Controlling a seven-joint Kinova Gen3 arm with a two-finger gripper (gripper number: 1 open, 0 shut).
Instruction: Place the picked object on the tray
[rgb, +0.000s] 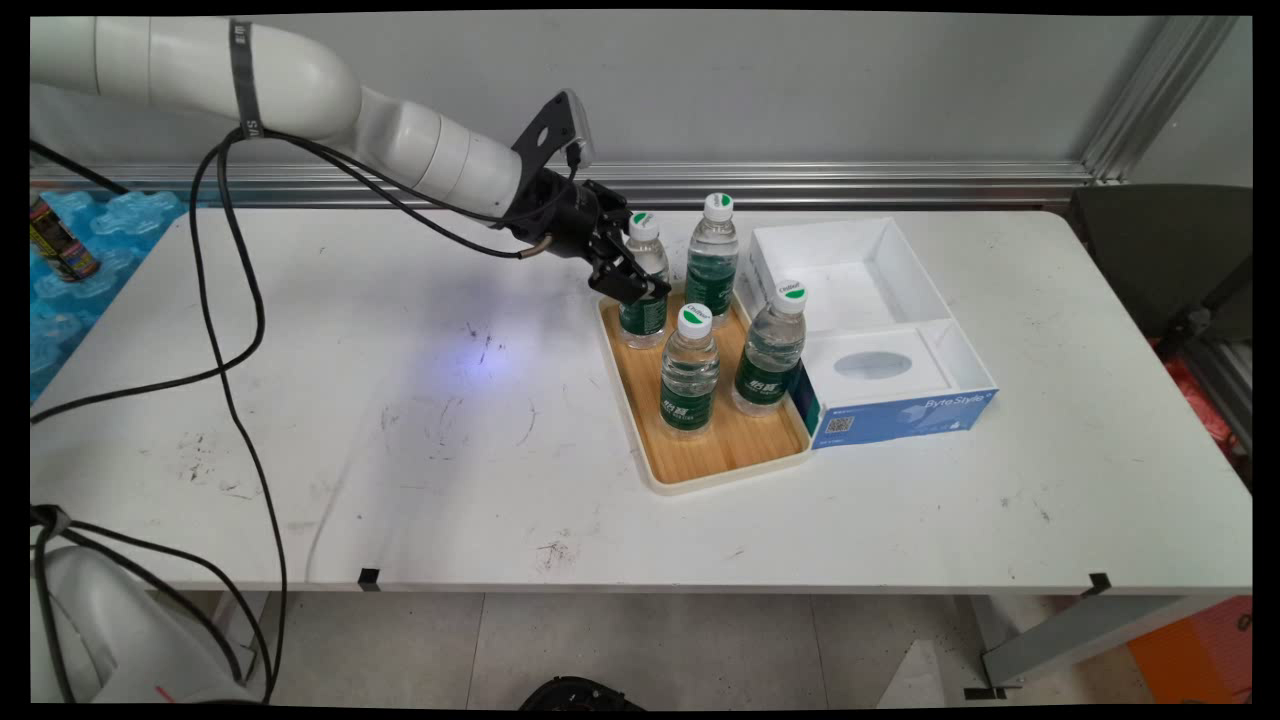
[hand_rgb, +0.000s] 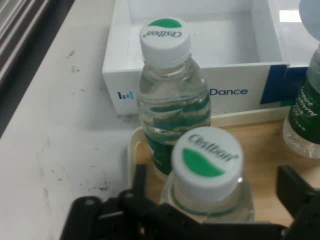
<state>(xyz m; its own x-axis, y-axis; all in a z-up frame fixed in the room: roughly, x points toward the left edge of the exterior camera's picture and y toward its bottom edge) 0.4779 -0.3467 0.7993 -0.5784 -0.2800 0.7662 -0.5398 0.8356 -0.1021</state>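
Black and two-fingered, the pincer (rgb: 632, 280) stands open around a water bottle (rgb: 645, 285) at the wooden tray's (rgb: 735, 440) far left corner, one finger on each side of it. The hand view shows that bottle's white-and-green cap (hand_rgb: 207, 162) between the fingers (hand_rgb: 295, 192), which look just clear of it. Straight beyond the pincer stands a second bottle (rgb: 712, 255), also on the tray. Two more bottles (rgb: 689, 370) (rgb: 771, 348) stand further along the tray, nearer the desk's (rgb: 400, 450) front. Past the tray, touching its side, sits an open white and blue box (rgb: 870, 330).
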